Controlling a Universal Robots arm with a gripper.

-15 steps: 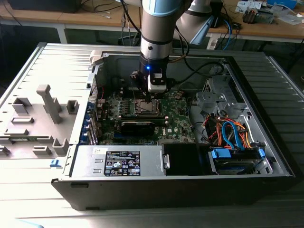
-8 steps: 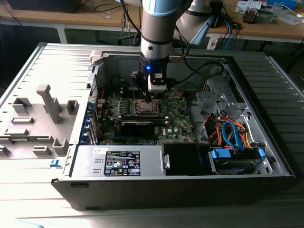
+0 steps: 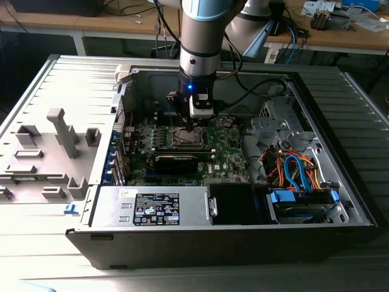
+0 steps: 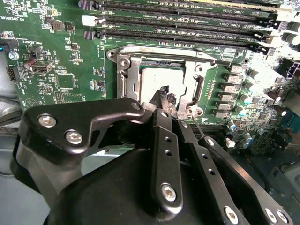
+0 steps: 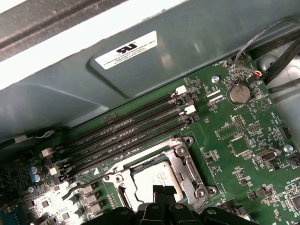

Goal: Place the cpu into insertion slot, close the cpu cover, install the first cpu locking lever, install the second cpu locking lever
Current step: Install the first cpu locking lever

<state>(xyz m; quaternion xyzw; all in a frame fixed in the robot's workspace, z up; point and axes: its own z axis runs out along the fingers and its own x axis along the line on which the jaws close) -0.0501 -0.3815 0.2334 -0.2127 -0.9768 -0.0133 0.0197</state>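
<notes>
An open computer case (image 3: 340,201) lies on a grey ribbed table (image 3: 36,243), with grey plastic fixtures (image 3: 64,131) at the exterior view's left and cluttered wooden benches (image 3: 121,27) beyond. Inside, the green circuit board (image 3: 228,155) carries the insertion slot (image 4: 124,77); the cpu (image 4: 154,82) sits in it, framed by the cpu cover (image 4: 132,70), beside the long memory slots (image 5: 131,129). The arm (image 3: 200,36) reaches straight down over the socket. The gripper (image 4: 165,96) has its fingertips pressed together at the socket's edge, grasping nothing visible.
</notes>
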